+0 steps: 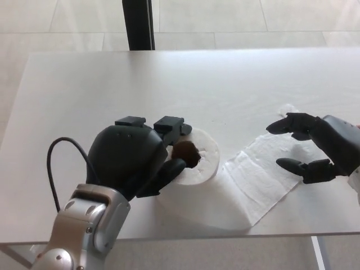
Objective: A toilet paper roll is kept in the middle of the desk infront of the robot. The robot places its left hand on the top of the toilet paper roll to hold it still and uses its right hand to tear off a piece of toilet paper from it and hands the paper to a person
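Note:
The white toilet paper roll [199,163] stands on end in the middle of the white desk [84,84], its brown core facing up. A loose strip of paper [256,177] runs from the roll's base to the right. My left hand [135,160] sits against the roll's left side, one finger [169,125] over its top edge and the thumb below against its side, spread and not clenched. My right hand [309,149] hovers just above the far end of the strip, open, with nothing between finger and thumb.
A black post [138,25] stands behind the desk's far edge. A black cable [59,152] loops off my left forearm. The desk's front edge runs close below the roll and strip. Pale floor tiles lie beyond.

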Controlling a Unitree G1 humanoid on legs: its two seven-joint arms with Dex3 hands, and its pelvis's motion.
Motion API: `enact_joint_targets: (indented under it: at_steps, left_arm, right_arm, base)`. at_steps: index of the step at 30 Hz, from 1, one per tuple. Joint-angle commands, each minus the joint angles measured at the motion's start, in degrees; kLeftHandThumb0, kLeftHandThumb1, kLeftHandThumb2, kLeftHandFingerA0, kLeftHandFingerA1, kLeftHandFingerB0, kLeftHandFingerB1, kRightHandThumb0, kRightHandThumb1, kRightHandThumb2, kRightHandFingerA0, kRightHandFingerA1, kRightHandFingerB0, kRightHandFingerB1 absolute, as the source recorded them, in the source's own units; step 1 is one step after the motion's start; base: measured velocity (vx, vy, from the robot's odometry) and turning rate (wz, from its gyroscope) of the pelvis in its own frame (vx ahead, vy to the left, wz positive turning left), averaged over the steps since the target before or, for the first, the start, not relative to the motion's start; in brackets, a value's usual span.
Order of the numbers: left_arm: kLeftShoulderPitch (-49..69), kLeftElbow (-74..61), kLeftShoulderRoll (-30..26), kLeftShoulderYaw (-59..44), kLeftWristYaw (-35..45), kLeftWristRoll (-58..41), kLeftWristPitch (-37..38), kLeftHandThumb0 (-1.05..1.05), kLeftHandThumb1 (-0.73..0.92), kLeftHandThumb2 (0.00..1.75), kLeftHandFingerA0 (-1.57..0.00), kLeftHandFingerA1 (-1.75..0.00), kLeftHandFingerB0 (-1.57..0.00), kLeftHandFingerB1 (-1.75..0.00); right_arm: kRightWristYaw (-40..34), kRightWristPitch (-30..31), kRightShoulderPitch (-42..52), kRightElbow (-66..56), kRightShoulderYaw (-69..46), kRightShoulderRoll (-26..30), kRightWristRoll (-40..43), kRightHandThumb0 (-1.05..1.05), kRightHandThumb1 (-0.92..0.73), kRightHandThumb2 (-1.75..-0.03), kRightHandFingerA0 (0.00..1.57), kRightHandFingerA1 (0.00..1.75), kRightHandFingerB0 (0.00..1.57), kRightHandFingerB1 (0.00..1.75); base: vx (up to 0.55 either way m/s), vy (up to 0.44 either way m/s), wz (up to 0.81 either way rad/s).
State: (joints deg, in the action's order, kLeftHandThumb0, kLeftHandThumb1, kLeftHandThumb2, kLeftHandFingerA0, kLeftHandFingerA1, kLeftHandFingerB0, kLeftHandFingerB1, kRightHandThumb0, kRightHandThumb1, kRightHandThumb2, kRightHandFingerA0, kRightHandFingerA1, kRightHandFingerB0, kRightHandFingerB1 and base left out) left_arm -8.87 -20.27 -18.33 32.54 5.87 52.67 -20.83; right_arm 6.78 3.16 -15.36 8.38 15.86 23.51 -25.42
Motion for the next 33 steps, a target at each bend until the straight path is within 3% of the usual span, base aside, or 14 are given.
enact_joint_targets:
  at_steps: [1, 10, 11, 12, 15, 16, 17, 19, 25, 28, 29, 30, 31, 33]
  left_arm:
    - [-1.23, 1.05, -2.35, 0.85, -0.86, 6.5, 3.83, -0.56, 0.79, 0.63, -0.44, -0.63, -0.4, -0.51]
    - [5.71, -3.34, -10.98, 0.67, 2.16, 10.3, 6.16, -0.59, 0.78, 0.63, -0.43, -0.61, -0.4, -0.49]
    - [6.76, -3.57, -11.71, 0.47, 1.76, 10.76, 6.3, -0.58, 0.6, 1.03, -0.45, -0.68, -0.3, -0.56]
    - [8.22, -3.25, -12.27, 0.09, 0.12, 10.42, 6.81, -0.59, 0.76, 0.62, -0.48, -0.64, -0.44, -0.5]
    - [9.67, -4.22, -12.93, -0.48, 1.24, 10.62, 6.47, -0.59, 0.77, 0.62, -0.45, -0.64, -0.42, -0.5]
    - [9.9, -3.8, -12.86, -0.67, 0.21, 10.79, 6.94, -0.59, 0.77, 0.62, -0.46, -0.65, -0.42, -0.51]
    - [10.08, -3.71, -12.64, -0.94, 0.21, 10.83, 6.95, -0.56, 0.6, 1.03, -0.47, -0.71, -0.3, -0.57]
    - [10.14, -3.64, -12.52, -1.23, -0.06, 10.79, 7.36, -0.59, 0.78, 0.63, -0.43, -0.64, -0.39, -0.49]
    - [9.52, -3.93, -11.01, -0.81, 1.16, 11.22, 7.52, -0.59, 0.78, 0.62, -0.41, -0.61, -0.39, -0.47]
    - [8.99, -3.81, -9.81, -0.22, 1.42, 11.66, 7.84, -0.59, 0.79, 0.62, -0.41, -0.62, -0.39, -0.48]
    - [8.88, -3.8, -9.28, -0.15, 1.63, 11.8, 7.76, -0.59, 0.79, 0.62, -0.41, -0.62, -0.39, -0.48]
    - [8.68, -3.49, -9.0, -0.11, 1.11, 12.09, 8.15, -0.6, 0.78, 0.63, -0.42, -0.62, -0.39, -0.48]
    - [8.58, -3.43, -8.76, -0.16, 1.09, 11.92, 8.35, -0.59, 0.78, 0.63, -0.42, -0.61, -0.39, -0.49]
    - [8.43, -3.32, -8.19, -0.21, 1.4, 12.12, 8.53, -0.59, 0.79, 0.63, -0.41, -0.61, -0.39, -0.48]
  right_arm:
    - [6.49, 12.36, -2.75, -1.27, 4.54, 2.38, -9.75, -0.56, -0.64, -0.6, 0.06, 0.49, 0.26, 0.34]
    - [5.5, 16.61, -2.18, -0.3, 6.71, 3.01, -13.6, -0.57, -0.65, -0.59, 0.0, 0.41, 0.25, 0.36]
    - [6.78, 18.71, -2.71, -0.19, 7.33, 3.06, -14.56, -0.59, -0.66, -0.6, 0.0, 0.34, 0.21, 0.34]
    - [7.59, 19.71, -2.81, -0.04, 7.62, 3.32, -15.02, -0.61, -0.6, -0.67, 0.01, 0.24, 0.21, 0.36]
    - [10.44, 21.72, -3.19, 0.3, 8.34, 3.97, -15.48, -0.84, -0.51, -0.85, 0.0, 0.26, 0.12, 0.39]
    - [12.95, 23.05, -3.82, 0.44, 9.34, 4.56, -16.26, -0.77, -0.62, -0.59, 0.0, 0.17, 0.11, 0.31]
    - [17.61, 26.38, -5.47, 1.49, 11.29, 4.74, -17.33, -0.97, -0.56, -0.92, 0.0, 0.16, 0.05, 0.18]
    - [20.16, 28.32, -6.69, 2.03, 13.06, 4.59, -18.44, -0.9, -0.5, -0.93, 0.0, 0.21, 0.0, 0.18]
    - [14.51, 30.07, -5.63, 1.69, 15.58, 1.84, -22.06, -0.88, -0.53, -0.93, 0.02, 0.44, 0.03, 0.15]
    - [7.89, 28.99, -3.83, -0.02, 15.02, -1.09, -22.61, -0.77, -0.68, -0.61, 0.46, 0.97, 0.07, 0.27]
    - [7.69, 29.84, -4.01, -0.08, 15.66, -1.91, -23.66, -0.8, -0.56, -0.97, 0.34, 0.79, 0.01, 0.26]
    - [7.86, 30.23, -4.25, -0.08, 16.1, -2.66, -24.2, -0.81, -0.73, -0.61, 0.22, 0.84, 0.03, 0.28]
    - [7.83, 30.45, -4.33, -0.17, 16.26, -3.1, -24.45, -0.83, -0.57, -0.95, 0.24, 0.72, 0.06, 0.29]
    - [8.1, 31.55, -4.51, -0.17, 16.54, -4.22, -25.22, -0.82, -0.57, -0.95, 0.21, 0.67, 0.04, 0.28]
  base:
    - [0.0, 0.0, 0.0]
    - [0.0, 0.0, 0.0]
    - [0.0, 0.0, 0.0]
    - [0.0, 0.0, 0.0]
    - [0.0, 0.0, 0.0]
    - [0.0, 0.0, 0.0]
    - [0.0, 0.0, 0.0]
    - [0.0, 0.0, 0.0]
    - [0.0, 0.0, 0.0]
    - [0.0, 0.0, 0.0]
    - [0.0, 0.0, 0.0]
    - [0.0, 0.0, 0.0]
    - [0.0, 0.0, 0.0]
    - [0.0, 0.0, 0.0]
